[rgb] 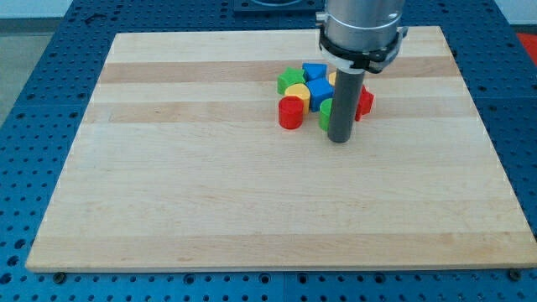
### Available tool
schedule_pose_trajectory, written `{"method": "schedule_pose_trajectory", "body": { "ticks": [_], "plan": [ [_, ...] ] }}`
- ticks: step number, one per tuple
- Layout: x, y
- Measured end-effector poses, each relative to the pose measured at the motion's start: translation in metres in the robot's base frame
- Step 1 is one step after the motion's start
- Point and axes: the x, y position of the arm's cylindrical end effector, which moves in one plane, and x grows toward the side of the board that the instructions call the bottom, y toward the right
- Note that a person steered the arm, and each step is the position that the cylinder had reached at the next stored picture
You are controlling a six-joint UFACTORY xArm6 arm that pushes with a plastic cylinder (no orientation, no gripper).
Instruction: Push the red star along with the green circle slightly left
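Several blocks sit in a cluster near the board's top middle. My tip (339,139) is at the cluster's bottom right edge. The rod covers part of a green block (323,114), likely the green circle, showing just left of it. A red block (364,102), likely the red star, shows just right of the rod, partly hidden. A red cylinder (291,111) stands at the cluster's lower left, apart from the rod.
Further up in the cluster are a yellow block (296,91), a green block (289,79), two blue blocks (314,71) (320,91) and a sliver of a yellow block (332,77). The wooden board (210,193) lies on a blue perforated table (33,101).
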Motion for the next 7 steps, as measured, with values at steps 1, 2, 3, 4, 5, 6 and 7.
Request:
{"method": "schedule_pose_trajectory", "body": {
  "ticks": [1, 2, 3, 4, 5, 6, 7],
  "plan": [
    [-0.004, -0.014],
    [-0.007, -0.02],
    [0.0, 0.014],
    [0.003, 0.072],
    [-0.017, 0.101],
    [-0.052, 0.102],
    [-0.064, 0.099]
  ]
}}
